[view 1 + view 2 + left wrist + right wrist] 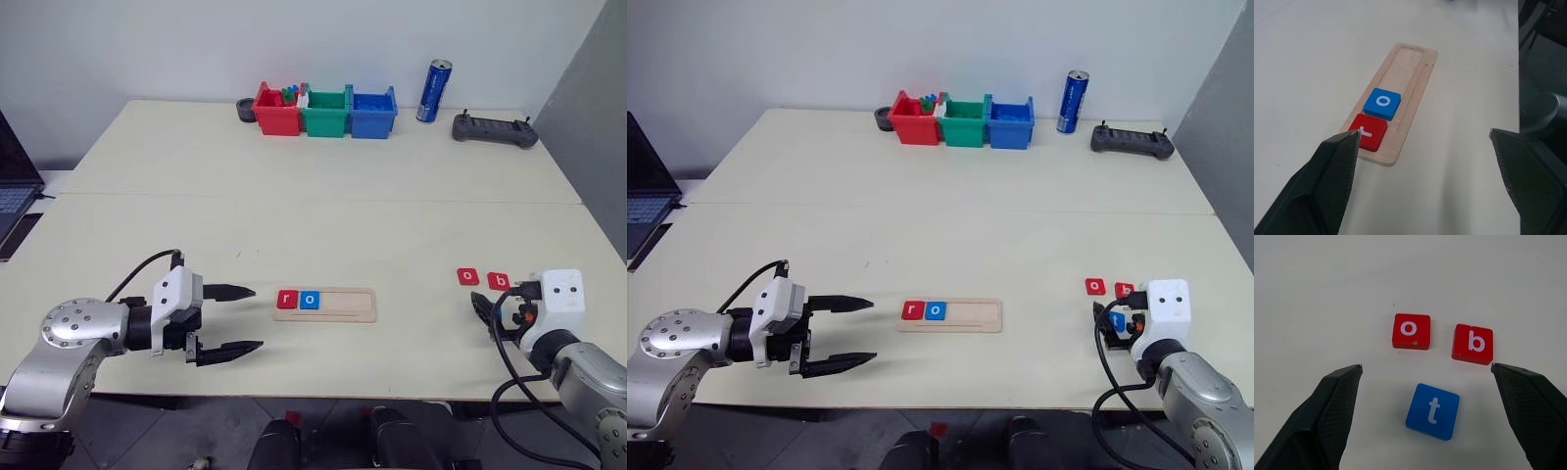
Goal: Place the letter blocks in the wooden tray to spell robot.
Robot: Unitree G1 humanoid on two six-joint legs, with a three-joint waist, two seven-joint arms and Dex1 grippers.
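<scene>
The wooden tray lies near the table's front edge. A red "r" block and a blue "o" block sit side by side at its left end. My left gripper hovers open just left of the tray, pointing at it, with nothing between its fingers. To the right, a red "o" block and a red "b" block lie on the table. A blue "t" block lies just in front of them. My right gripper stands open over these three blocks, holding nothing.
Red, green and blue bins stand at the back of the table. A blue can and a dark controller are to their right. A laptop sits off the left edge.
</scene>
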